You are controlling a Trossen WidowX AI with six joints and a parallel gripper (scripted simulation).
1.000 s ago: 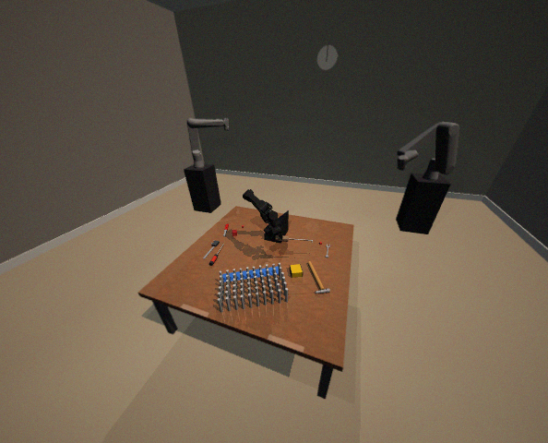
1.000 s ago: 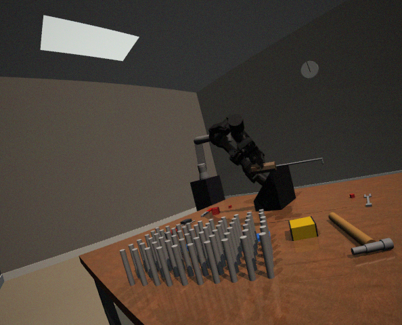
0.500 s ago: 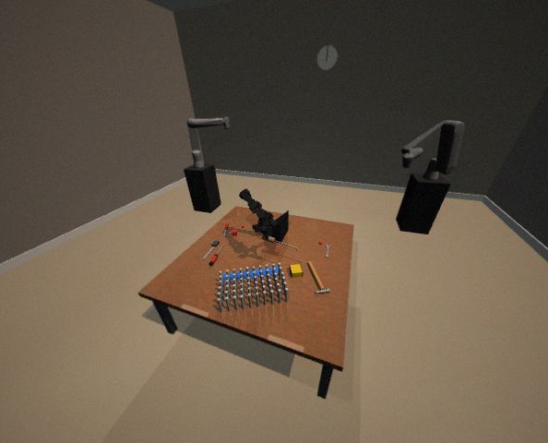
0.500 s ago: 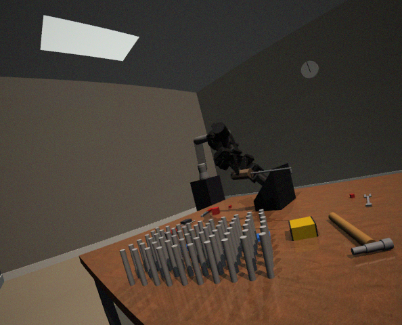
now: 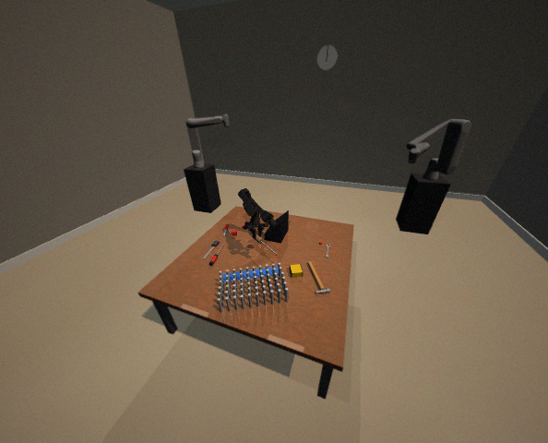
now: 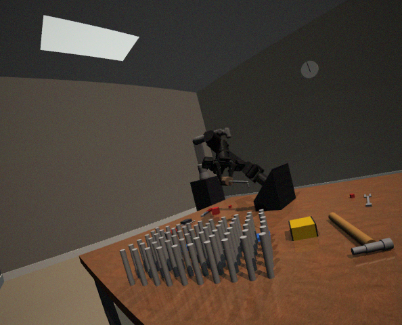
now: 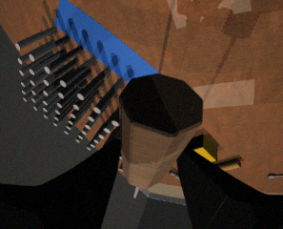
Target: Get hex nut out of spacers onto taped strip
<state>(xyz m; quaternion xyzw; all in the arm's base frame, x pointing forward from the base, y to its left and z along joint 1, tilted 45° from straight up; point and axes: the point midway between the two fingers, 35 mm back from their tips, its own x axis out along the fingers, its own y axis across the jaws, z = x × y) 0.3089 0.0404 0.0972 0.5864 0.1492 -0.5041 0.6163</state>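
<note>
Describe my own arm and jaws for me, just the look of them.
The arm is matte black, built of chunky, blocky and rounded segments. The jaws are black too, broad and tapering. I can make out no cables or markings.
</note>
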